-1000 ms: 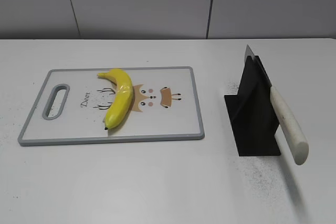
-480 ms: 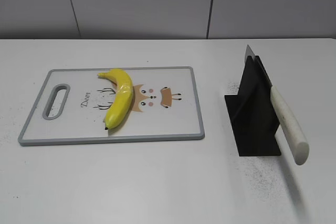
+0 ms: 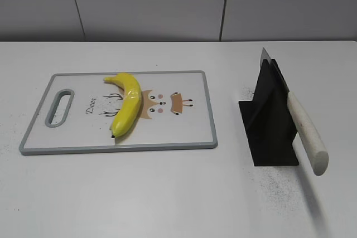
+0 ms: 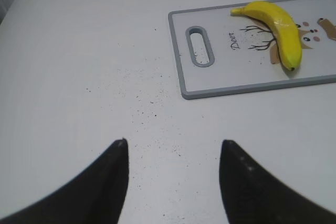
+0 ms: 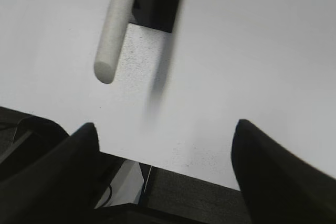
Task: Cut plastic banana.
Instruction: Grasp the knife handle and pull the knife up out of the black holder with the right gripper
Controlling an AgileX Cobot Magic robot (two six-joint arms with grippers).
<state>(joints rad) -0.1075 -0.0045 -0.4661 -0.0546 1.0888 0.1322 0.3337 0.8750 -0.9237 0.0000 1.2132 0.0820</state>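
With black fingers spread wide over the speckled white table [image 4: 79,51], the left gripper [image 4: 173,182] hovers well short of the glossy yellow plastic banana [image 4: 278,27], which lies on the grey-rimmed white cutting board [image 4: 220,85], dark tip nearest, stem pointing away-left.

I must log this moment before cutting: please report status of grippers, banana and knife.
Left gripper open, empty, short of cutting board. Right gripper open, empty, near cleaver handle. Plastic banana whole on board. Cleaver in black stand; nothing in the way.

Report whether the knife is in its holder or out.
In: the knife sits slotted in the black holder, white handle sticking out, no gripper on it.
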